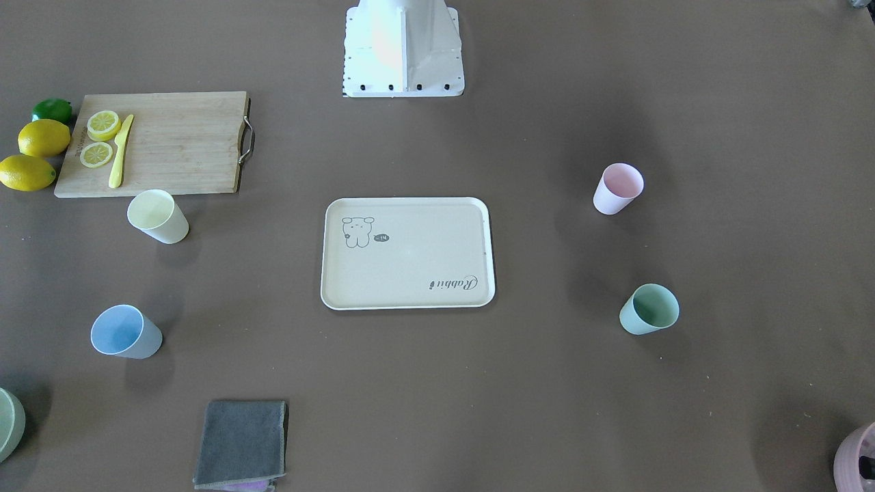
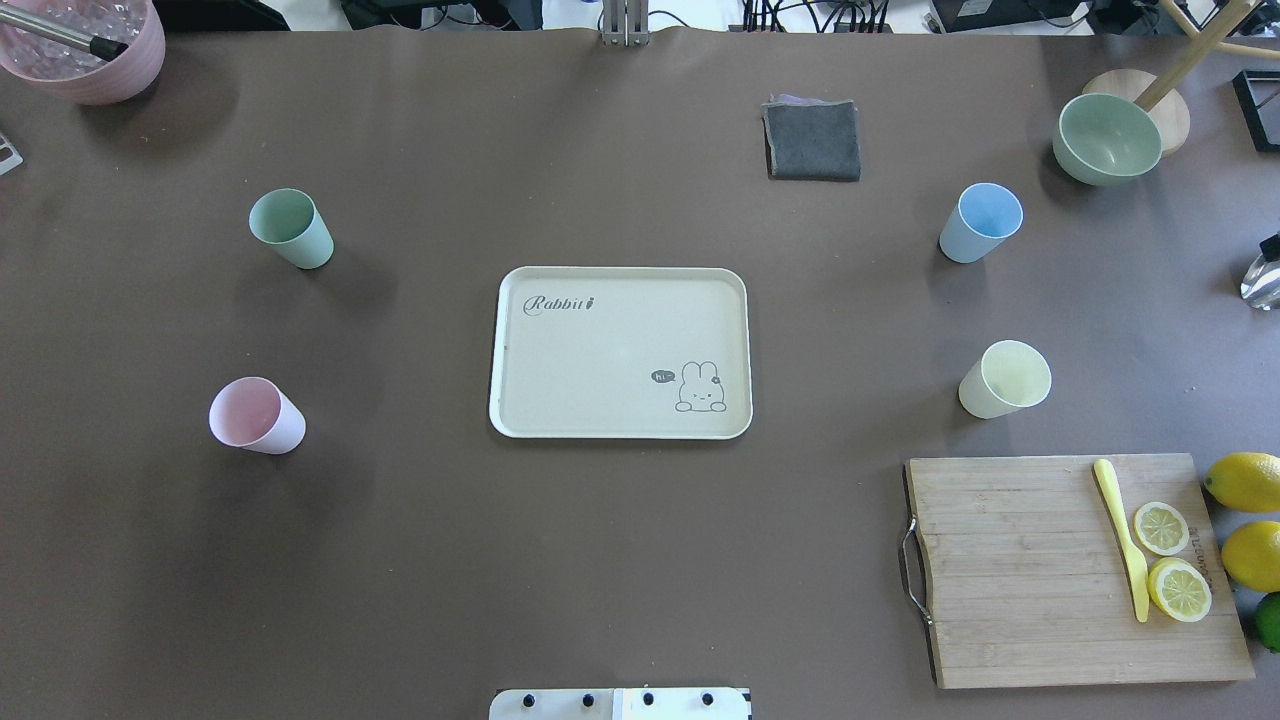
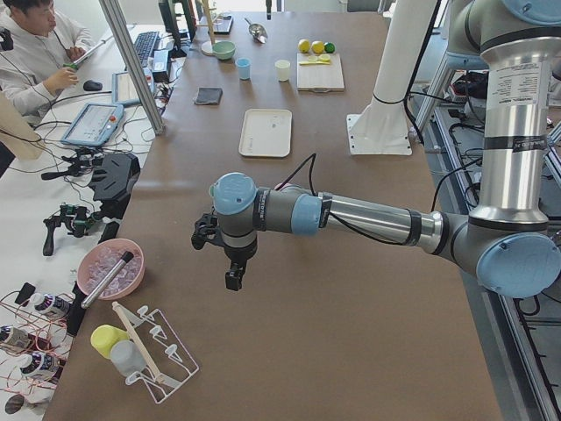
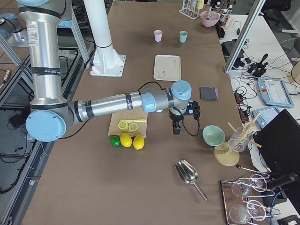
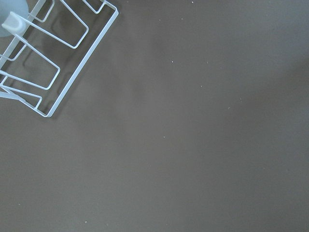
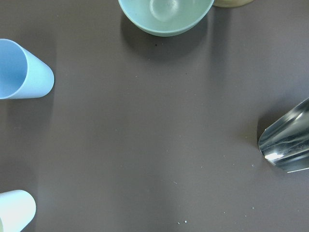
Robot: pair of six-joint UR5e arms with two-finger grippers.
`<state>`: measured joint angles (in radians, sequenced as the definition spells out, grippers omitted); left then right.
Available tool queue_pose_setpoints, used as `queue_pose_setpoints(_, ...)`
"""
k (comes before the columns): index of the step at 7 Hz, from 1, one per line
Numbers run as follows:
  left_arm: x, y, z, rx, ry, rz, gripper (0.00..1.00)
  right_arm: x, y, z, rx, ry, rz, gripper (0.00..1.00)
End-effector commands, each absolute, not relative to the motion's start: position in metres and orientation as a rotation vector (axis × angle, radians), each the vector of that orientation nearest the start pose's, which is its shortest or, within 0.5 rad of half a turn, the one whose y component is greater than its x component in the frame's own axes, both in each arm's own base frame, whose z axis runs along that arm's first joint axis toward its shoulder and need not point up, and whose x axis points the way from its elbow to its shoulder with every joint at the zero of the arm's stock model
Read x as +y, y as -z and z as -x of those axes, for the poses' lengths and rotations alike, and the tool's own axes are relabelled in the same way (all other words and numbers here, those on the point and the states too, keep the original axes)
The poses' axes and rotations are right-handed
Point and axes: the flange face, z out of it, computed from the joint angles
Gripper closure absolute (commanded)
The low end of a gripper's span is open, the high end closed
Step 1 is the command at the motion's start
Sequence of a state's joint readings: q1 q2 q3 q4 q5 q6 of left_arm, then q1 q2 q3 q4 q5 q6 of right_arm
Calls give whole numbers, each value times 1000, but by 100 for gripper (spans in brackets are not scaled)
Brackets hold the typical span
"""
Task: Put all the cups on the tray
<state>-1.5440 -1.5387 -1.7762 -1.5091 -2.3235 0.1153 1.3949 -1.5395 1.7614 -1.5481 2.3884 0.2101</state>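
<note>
The cream tray [image 2: 620, 272] lies bare at the table's middle, also in the front view [image 1: 407, 203]. Four cups stand upright on the table around it. The mint green cup [image 2: 291, 228] and the pink cup [image 2: 256, 416] are on my left. The blue cup [image 2: 981, 222] and the yellow cup [image 2: 1005, 379] are on my right. My left gripper [image 3: 219, 259] hangs over bare table far left of the cups. My right gripper [image 4: 176, 129] hangs beyond the blue cup [image 6: 21, 70], near a green bowl. I cannot tell whether either gripper is open or shut.
A wooden cutting board [image 2: 1020, 560] with lemon slices and a yellow knife lies near right, whole lemons [image 2: 1245, 480] beside it. A grey cloth [image 2: 812, 140], green bowl [image 2: 1105, 137] and mauve pot [image 2: 90, 50] stand at the far edge. A wire rack [image 5: 43, 63] and metal scoop [image 6: 287, 145] lie at the ends.
</note>
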Motion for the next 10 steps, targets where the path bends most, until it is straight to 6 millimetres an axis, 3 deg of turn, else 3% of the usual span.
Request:
queue_pose_setpoints(1,-481,-580,52,748,-180,-142,2,-512,-543,30,-842,69,-69,0)
queue_pose_setpoints(8,-481,-580,52,751,-181,-143,2,-509,-545,39,-841,86,-61,0)
queue_pose_setpoints(10,-485,-567,42,814,-104,-131,2,-511,-537,43,-852,101,-89,0)
